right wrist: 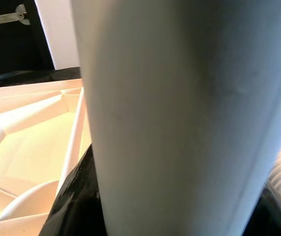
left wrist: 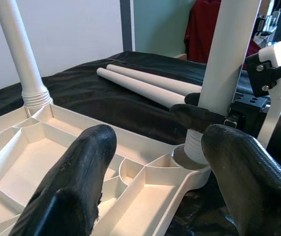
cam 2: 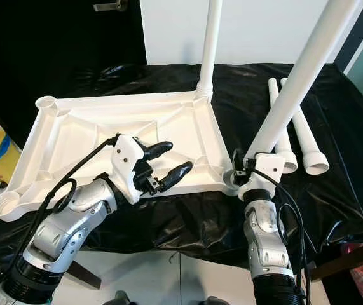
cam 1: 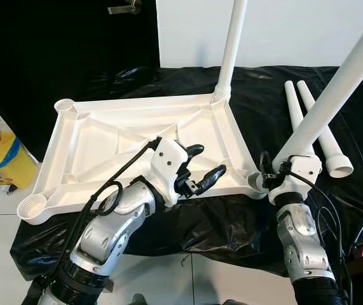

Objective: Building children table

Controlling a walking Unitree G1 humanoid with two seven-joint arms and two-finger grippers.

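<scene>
White plastic upturned tabletop (cam 1: 111,136) on black-draped table (cam 1: 251,95), right gripper (cam 1: 271,170) clamping tilted white plastic leg (cam 1: 334,89) at its 4 o'clock corner socket, left gripper (cam 1: 200,166) spread above near edge, two spare white legs (cam 1: 311,124) at 3 o'clock.

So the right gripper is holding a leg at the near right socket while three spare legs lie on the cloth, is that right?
Not quite: two spare legs lie on the cloth, as the left eye view shows. The right gripper does hold a leg at the near right socket.
</scene>
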